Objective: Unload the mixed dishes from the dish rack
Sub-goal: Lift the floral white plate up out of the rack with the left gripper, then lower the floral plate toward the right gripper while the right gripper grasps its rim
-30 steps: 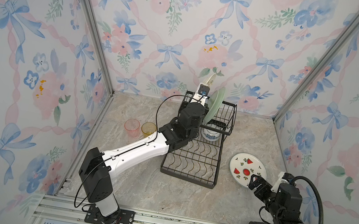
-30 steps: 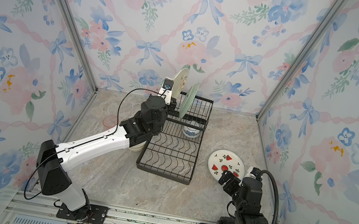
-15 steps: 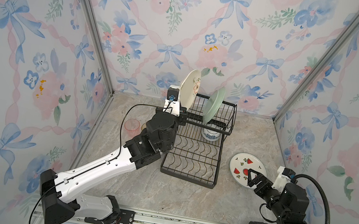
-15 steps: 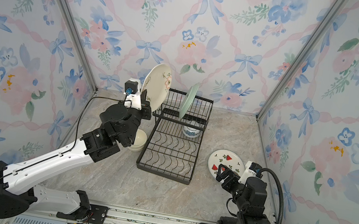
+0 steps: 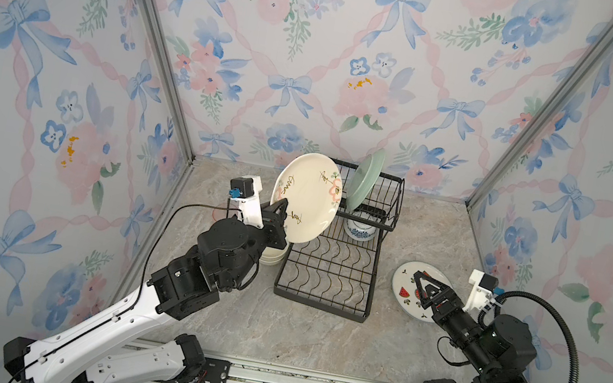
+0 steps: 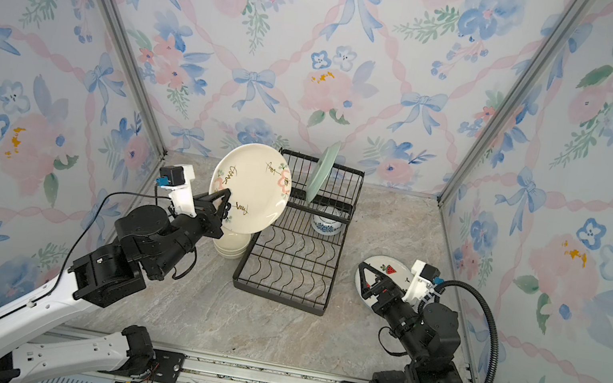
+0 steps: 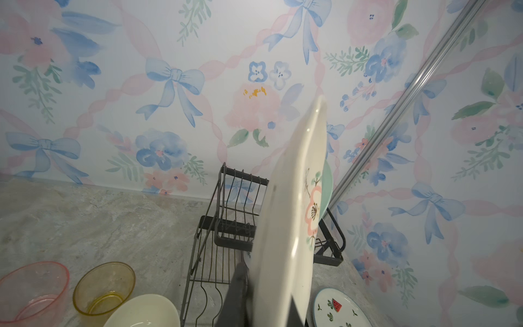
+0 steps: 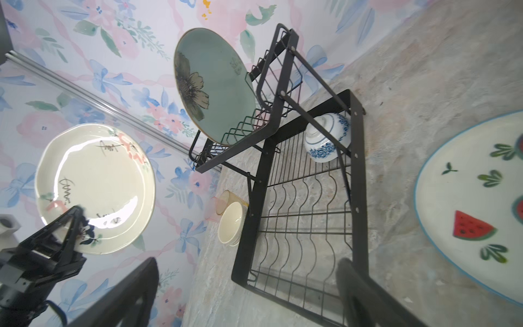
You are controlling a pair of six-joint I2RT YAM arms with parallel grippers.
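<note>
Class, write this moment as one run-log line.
left gripper: shut on cream plate, held aloft beside dish rack | right gripper: open, near watermelon plate | rack holds: pale green plate, blue-and-white bowl

No legible text (cream plate [image 5: 307,190] scrawls)

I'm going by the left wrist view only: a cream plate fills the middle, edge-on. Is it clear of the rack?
Observer: Yes. The right wrist view shows the cream plate up in the air, apart from the dish rack, pinched at its rim by the left pincer.
Operator: What is the right arm doing? I can't see it at all.
Observer: In both top views the right pincer is open and holds nothing. It hovers over the watermelon plate, which lies flat on the table.
</note>
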